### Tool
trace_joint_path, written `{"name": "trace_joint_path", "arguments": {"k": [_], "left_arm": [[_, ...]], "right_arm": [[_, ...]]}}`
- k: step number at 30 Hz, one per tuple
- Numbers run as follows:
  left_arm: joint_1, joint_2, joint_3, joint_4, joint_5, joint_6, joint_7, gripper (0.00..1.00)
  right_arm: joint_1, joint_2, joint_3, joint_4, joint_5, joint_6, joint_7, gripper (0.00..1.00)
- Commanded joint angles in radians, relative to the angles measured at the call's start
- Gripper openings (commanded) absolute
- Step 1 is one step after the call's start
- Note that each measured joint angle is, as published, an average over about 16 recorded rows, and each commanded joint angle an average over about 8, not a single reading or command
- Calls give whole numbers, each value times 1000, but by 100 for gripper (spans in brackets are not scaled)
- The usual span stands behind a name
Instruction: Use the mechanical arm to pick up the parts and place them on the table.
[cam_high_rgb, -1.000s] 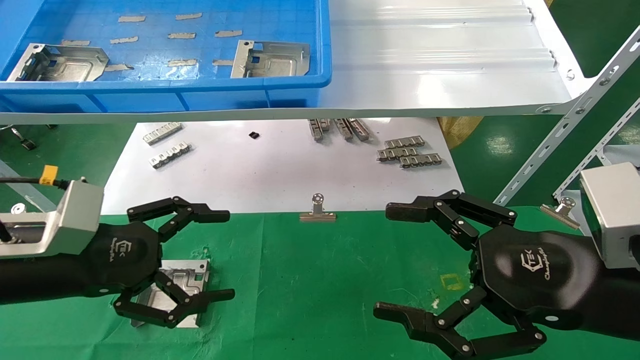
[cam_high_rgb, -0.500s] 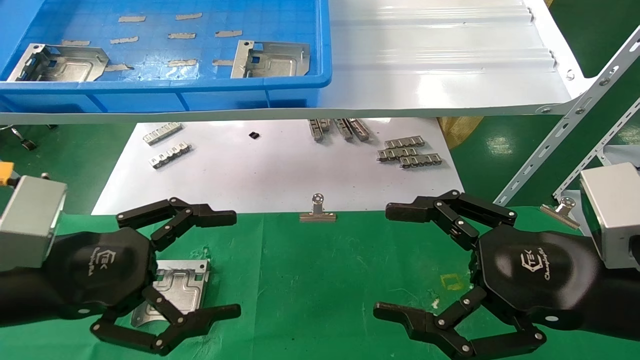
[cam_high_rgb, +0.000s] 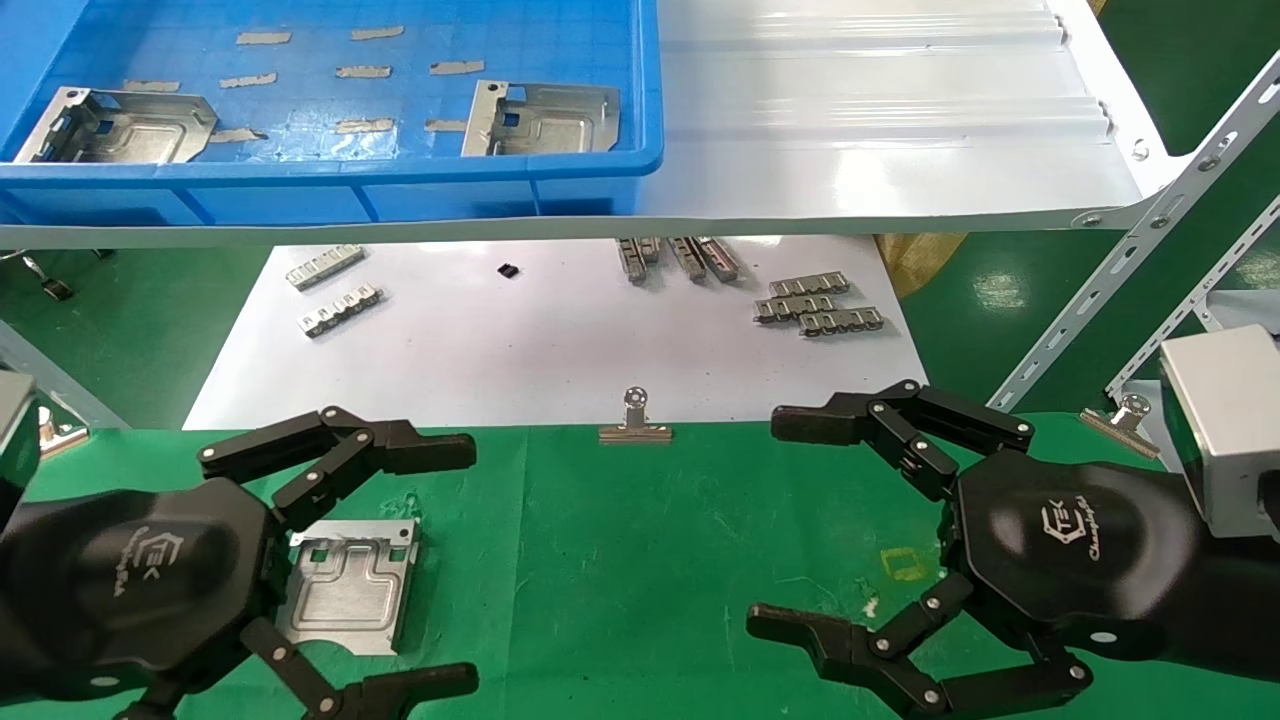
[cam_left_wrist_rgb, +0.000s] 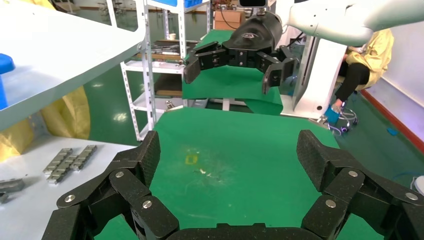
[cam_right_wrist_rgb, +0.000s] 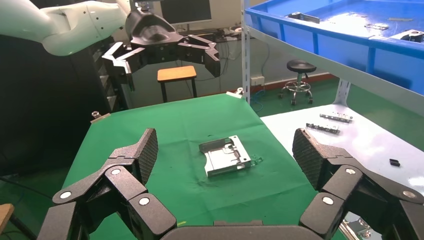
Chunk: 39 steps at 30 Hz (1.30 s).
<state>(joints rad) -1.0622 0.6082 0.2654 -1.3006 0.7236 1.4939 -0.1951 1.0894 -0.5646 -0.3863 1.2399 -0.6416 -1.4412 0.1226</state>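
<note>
One silvery stamped part (cam_high_rgb: 350, 590) lies flat on the green cloth table (cam_high_rgb: 640, 560), at the left. My left gripper (cam_high_rgb: 467, 566) is open and empty, raised at the near left, with the part between its spread fingers and nothing touching it. My right gripper (cam_high_rgb: 770, 522) is open and empty over the cloth at the right. Two more parts (cam_high_rgb: 120, 125) (cam_high_rgb: 545, 118) lie in the blue bin (cam_high_rgb: 400, 190). The right wrist view shows the part (cam_right_wrist_rgb: 227, 159) on the cloth beyond that gripper's open fingers (cam_right_wrist_rgb: 145, 150). The left wrist view shows only bare cloth between its fingers (cam_left_wrist_rgb: 150, 155).
The blue bin stands on a glossy white shelf (cam_high_rgb: 880, 130) above the back. A white sheet (cam_high_rgb: 550, 340) carries toothed metal strips (cam_high_rgb: 820, 305). Binder clips (cam_high_rgb: 635, 425) (cam_high_rgb: 1120, 420) sit at the cloth's far edge. Slotted rack struts (cam_high_rgb: 1130, 270) rise at the right.
My left gripper has risen, still over the part, staying open. The part stays on the cloth, more of it showing. The right arm has not moved.
</note>
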Motion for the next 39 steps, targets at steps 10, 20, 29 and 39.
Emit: {"name": "trace_joint_path", "arguments": {"k": [10, 20, 29, 39], "left_arm": [[-2, 0, 3, 4, 1, 0, 2, 100], [-8, 2, 10, 11, 4, 0, 5, 100], [-10, 2, 12, 14, 6, 1, 6, 100], [-11, 3, 13, 16, 7, 2, 7, 100]], "right_arm": [[0, 0, 0, 0, 0, 0, 0, 100], [0, 0, 0, 0, 0, 0, 0, 100], [0, 0, 0, 0, 0, 0, 0, 100], [0, 0, 0, 0, 0, 0, 0, 100]]}}
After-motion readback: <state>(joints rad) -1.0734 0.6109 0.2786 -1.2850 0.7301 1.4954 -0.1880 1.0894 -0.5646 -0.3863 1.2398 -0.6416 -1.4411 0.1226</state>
